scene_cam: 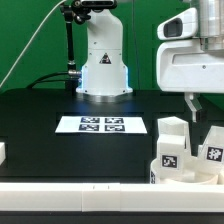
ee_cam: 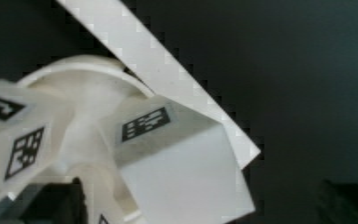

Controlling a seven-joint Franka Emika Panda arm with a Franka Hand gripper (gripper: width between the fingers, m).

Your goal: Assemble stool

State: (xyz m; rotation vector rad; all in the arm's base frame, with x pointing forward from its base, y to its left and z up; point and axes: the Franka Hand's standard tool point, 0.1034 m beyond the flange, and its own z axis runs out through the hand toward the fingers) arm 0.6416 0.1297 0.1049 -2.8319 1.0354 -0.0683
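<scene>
White tagged stool legs (scene_cam: 172, 146) cluster, apparently on the round seat (ee_cam: 78, 85); hand (scene_cam: 194, 107) wide open, empty.

Bright even light; wrist view blurred, low resolution.

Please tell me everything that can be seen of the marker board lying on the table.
The marker board is a thin, flat white sheet, rectangular, printed with four black-and-white square tags in a two-by-two grid. It lies flat on the black table, in front of the arm's white base, as the exterior view shows it. Nothing rests on it, and no stool part touches it. The wrist view does not show it.
</scene>
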